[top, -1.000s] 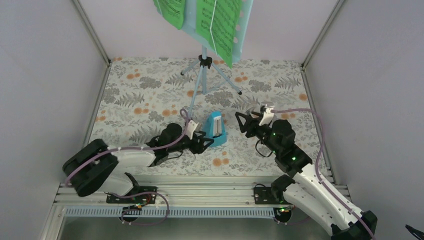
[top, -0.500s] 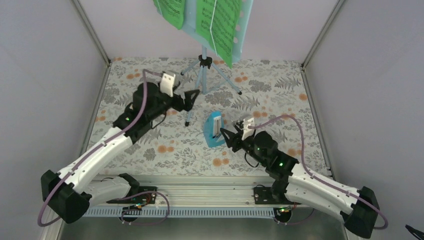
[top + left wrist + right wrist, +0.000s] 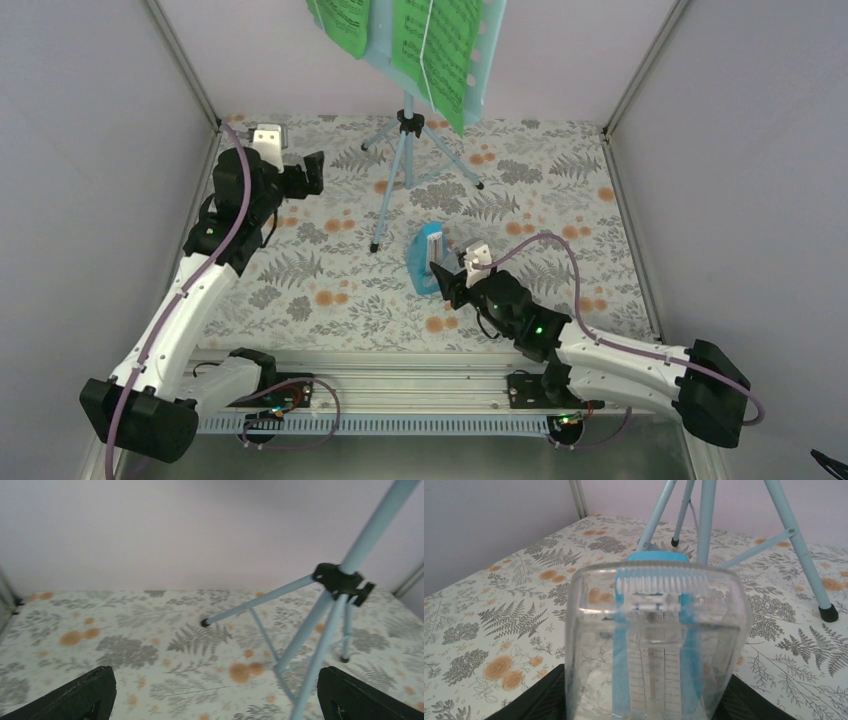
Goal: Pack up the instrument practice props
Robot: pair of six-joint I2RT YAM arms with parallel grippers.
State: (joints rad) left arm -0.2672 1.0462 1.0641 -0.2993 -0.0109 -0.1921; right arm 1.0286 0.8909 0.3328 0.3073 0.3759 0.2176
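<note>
Beside metronome (image 3: 425,255): right pincer (image 3: 438,277) raised, holding its clear cover.

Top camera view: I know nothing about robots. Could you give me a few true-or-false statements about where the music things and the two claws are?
1. The green sheet-music pages sit on the desk of the music stand. True.
2. The metronome lies inside a box. False: it stands on the flowered table.
3. The right gripper is near the metronome, with a finger on each side of its clear cover. True.
4. The left gripper is clamped on a leg of the stand. False: it is open, holds nothing and is apart from the stand.
5. The music stand is folded flat on the table. False: it stands upright on three legs.
</note>
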